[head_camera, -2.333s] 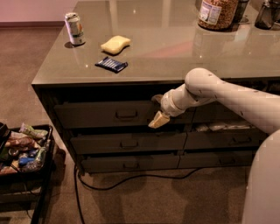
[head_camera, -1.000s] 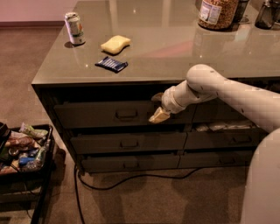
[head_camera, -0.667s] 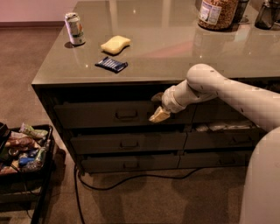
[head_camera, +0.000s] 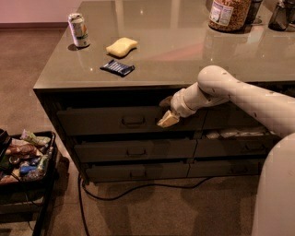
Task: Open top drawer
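In the camera view, the top drawer (head_camera: 92, 120) sat under the left half of the tabletop (head_camera: 184, 50), its loop handle (head_camera: 133, 120) at the centre of the tall front panel, with lower drawers (head_camera: 106, 150) stacked beneath. The tool (head_camera: 165, 112) hung at the right end of that panel, near its upper edge and well to the right of the handle; it was about half open, but whether it was gripping anything could not be told. On the tabletop stood a soda can (head_camera: 78, 30), a yellow sponge (head_camera: 122, 47), a blue packet (head_camera: 117, 67) and a jar (head_camera: 229, 14). A cable (head_camera: 138, 189) trailed across the floor.
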